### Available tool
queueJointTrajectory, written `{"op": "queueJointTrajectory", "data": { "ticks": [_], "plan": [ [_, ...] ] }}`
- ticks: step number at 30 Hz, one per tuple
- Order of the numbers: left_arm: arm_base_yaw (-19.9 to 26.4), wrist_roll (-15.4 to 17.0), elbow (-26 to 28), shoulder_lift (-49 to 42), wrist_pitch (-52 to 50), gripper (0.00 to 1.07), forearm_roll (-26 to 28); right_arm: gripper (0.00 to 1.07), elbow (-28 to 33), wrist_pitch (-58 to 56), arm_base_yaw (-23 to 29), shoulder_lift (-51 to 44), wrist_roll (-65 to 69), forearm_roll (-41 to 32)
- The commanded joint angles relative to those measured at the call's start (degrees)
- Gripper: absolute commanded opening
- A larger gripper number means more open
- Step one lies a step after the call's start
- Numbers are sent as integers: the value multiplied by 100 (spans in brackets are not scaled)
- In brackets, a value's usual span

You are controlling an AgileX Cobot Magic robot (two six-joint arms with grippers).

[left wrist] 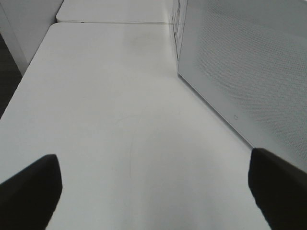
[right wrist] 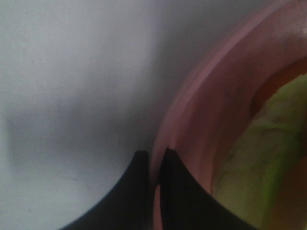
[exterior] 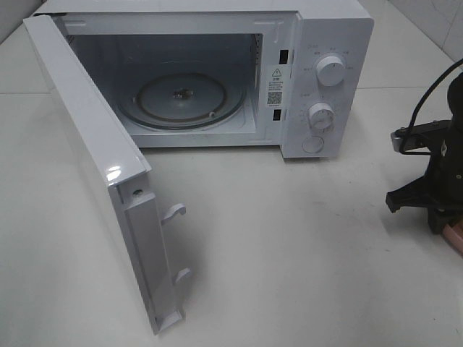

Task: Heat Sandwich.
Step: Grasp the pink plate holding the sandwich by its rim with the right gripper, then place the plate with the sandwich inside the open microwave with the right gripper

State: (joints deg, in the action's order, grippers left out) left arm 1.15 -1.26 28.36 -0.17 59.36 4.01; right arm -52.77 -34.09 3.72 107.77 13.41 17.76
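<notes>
White tabletop (exterior: 289, 238) (seamed) bears an open microwave (exterior: 336, 36) and pink plate (right wrist: 192, 120).

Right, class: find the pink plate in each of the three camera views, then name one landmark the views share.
Exterior high: only a sliver of the pink plate shows, at the right edge.
Left wrist: not in it.
Right wrist: seen close up, with its rim pinched in the right pincer and the sandwich on it.
Shared landmark: the white table, in all three views.
</notes>
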Motion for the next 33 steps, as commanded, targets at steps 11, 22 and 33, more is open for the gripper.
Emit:
{"op": "queueJointTrajectory", "data": {
  "ticks": [11,22,33],
  "plan": [
    [17,23,-11,-126,-46,101,11,0,-23,-384,-17,-223,103,321],
    [17,23,-11,-126,-46,101,11,0,-23,-682,286,-470,332,653],
    [17,23,-11,-126,-46,101,11,0,-23,-1157,762,-762,464,882]
  ]
}}
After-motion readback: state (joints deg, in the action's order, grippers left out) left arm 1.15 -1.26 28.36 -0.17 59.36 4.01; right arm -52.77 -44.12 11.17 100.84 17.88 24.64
